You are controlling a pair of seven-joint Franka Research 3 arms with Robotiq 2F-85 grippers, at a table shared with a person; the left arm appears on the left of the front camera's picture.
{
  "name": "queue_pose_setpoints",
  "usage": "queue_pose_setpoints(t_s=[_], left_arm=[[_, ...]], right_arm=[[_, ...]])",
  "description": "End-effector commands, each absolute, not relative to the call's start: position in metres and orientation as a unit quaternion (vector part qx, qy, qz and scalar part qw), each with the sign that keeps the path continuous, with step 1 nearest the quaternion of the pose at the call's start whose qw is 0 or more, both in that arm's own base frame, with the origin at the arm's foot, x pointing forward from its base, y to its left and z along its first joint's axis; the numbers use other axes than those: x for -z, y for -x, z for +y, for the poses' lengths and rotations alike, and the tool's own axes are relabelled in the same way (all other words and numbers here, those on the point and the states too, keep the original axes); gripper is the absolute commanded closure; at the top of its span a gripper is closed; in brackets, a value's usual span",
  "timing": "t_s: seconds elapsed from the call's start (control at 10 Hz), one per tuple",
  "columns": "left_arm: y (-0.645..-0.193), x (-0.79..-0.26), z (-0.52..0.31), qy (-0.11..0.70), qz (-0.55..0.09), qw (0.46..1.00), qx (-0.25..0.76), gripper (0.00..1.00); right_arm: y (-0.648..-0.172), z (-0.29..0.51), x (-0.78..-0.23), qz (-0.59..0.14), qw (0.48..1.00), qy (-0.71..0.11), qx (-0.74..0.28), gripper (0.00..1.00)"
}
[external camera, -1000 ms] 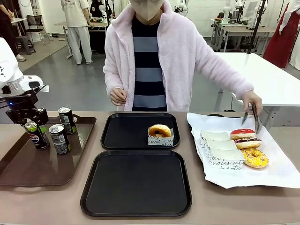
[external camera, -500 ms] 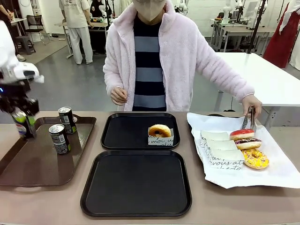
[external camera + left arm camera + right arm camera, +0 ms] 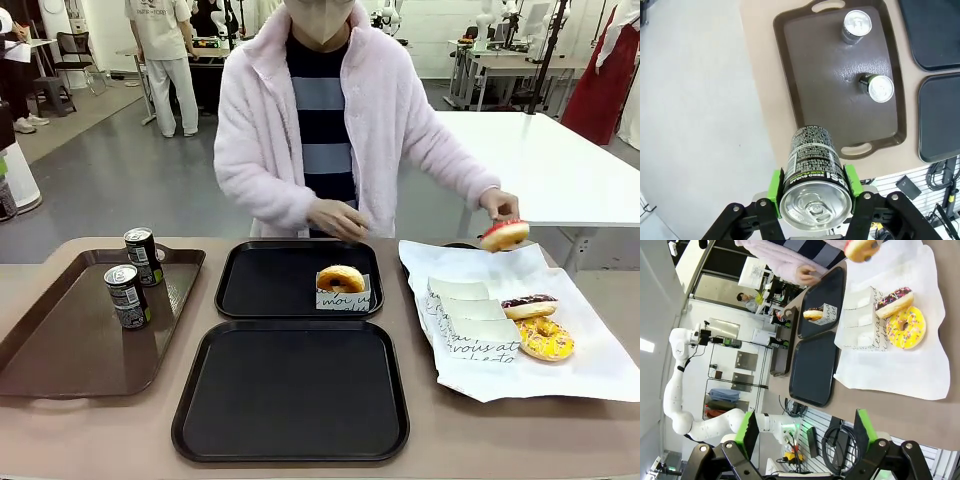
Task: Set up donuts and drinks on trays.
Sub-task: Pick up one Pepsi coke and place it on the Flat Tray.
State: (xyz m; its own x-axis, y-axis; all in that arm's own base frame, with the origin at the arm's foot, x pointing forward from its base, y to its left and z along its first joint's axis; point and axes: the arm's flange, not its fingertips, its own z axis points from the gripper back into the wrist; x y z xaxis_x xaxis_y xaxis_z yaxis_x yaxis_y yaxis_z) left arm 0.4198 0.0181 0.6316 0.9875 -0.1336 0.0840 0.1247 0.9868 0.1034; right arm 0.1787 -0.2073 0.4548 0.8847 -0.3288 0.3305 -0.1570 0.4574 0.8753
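Observation:
In the left wrist view my left gripper (image 3: pixel 812 192) is shut on a dark drink can (image 3: pixel 812 165), held high beyond the brown tray's (image 3: pixel 815 95) end, over the table edge and floor. Two more drink cans (image 3: pixel 140 255) (image 3: pixel 126 295) stand on that brown tray (image 3: pixel 60 350). A golden donut (image 3: pixel 341 278) in a paper holder sits on the far black tray (image 3: pixel 265 285); the near black tray (image 3: pixel 290 390) is bare. The person holds a red donut (image 3: pixel 504 235) above the white paper. My right gripper (image 3: pixel 804 427) is open, high above the table.
On the white paper (image 3: pixel 590 370) at the right lie a chocolate donut (image 3: pixel 528 305), a yellow sprinkled donut (image 3: pixel 543 338) and a row of white paper holders (image 3: pixel 470 310). The person's other hand (image 3: pixel 335 218) hovers at the far tray's back edge.
My left gripper lifted one can off the brown tray and carried it up and out to the left. The person picked the red donut off the paper and raised it.

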Motion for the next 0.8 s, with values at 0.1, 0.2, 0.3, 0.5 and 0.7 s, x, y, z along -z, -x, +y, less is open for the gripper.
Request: queue_pose_setpoints(t_s=[0.1, 0.2, 0.3, 0.5, 0.7], left_arm=[[-0.420, -0.632, 0.018, -0.049, -0.045, 0.996, 0.065, 1.00], [-0.420, -0.632, 0.018, -0.049, -0.045, 0.996, 0.065, 1.00], [-0.420, -0.632, 0.018, -0.049, -0.045, 0.996, 0.065, 1.00], [-0.420, -0.632, 0.018, -0.049, -0.045, 0.996, 0.065, 1.00], [-0.423, -0.627, 0.019, -0.047, -0.041, 0.996, 0.064, 0.41]], right_arm=[[-0.181, -0.208, -0.457, -0.244, 0.814, -0.526, 0.046, 0.00], [-0.181, -0.208, -0.457, -0.244, 0.814, -0.526, 0.046, 0.00], [-0.181, -0.208, -0.457, -0.244, 0.814, -0.526, 0.046, 0.00], [-0.181, -0.208, -0.457, -0.244, 0.814, -0.526, 0.046, 0.00], [-0.181, -0.208, -0.457, -0.244, 0.814, -0.526, 0.046, 0.00]])
